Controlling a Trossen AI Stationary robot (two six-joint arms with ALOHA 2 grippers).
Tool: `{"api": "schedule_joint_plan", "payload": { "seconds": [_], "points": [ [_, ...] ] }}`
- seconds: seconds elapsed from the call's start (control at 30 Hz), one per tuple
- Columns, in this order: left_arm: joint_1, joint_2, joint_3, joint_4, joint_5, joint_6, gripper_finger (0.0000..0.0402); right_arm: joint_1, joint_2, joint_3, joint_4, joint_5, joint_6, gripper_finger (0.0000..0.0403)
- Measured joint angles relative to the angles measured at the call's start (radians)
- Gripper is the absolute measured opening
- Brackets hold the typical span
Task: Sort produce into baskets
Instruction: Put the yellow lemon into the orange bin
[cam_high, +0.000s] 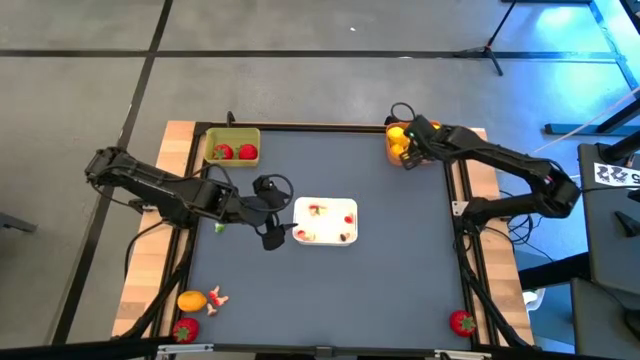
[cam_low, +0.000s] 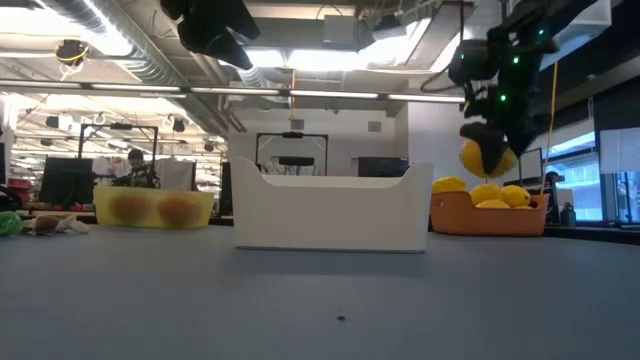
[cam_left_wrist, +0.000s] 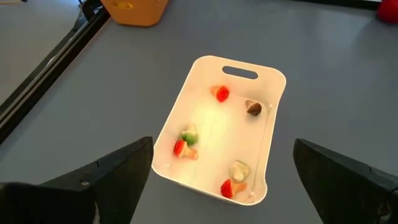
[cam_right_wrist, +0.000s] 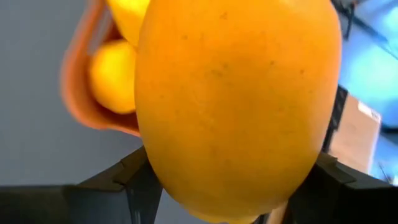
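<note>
My right gripper hangs at the far right over the orange basket, shut on a yellow-orange fruit. Several yellow fruits lie in that basket. The yellow-green basket at the far left holds two red strawberries. My left gripper stands open just left of the white tray, with nothing between its fingers. An orange fruit and a strawberry lie at the near left. Another strawberry lies at the near right. My right gripper pinches the yellow-orange fruit between its two fingers, which sit on opposite sides of it. The fingers slant down from above. The fruit hangs clear above the orange basket.
The white tray in the middle of the table holds several tiny red, green and brown scraps. Pink scraps lie beside the orange fruit at the near left. Wooden strips run along the table's left and right sides.
</note>
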Motion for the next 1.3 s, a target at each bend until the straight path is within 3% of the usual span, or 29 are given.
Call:
{"api": "schedule_joint_plan", "payload": {
  "seconds": [0.5, 0.67, 0.97, 1.3],
  "points": [
    [0.0, 0.0, -0.001, 0.0, 0.0, 0.007, 0.0381, -0.12, 0.147, 0.001, -0.096, 0.042, 0.036, 0.0269],
    [0.0, 0.0, -0.002, 0.0, 0.0, 0.007, 0.0381, -0.128, 0.202, 0.0, -0.097, 0.122, 0.036, 0.0287],
    [0.0, 0.0, -0.002, 0.0, 0.0, 0.007, 0.0381, -0.125, 0.222, 0.0, -0.085, 0.159, 0.033, 0.0324],
    [0.0, 0.0, -0.002, 0.0, 0.0, 0.008, 0.0381, -0.125, 0.222, 0.0, -0.084, 0.159, 0.017, 0.033]
  ]
}}
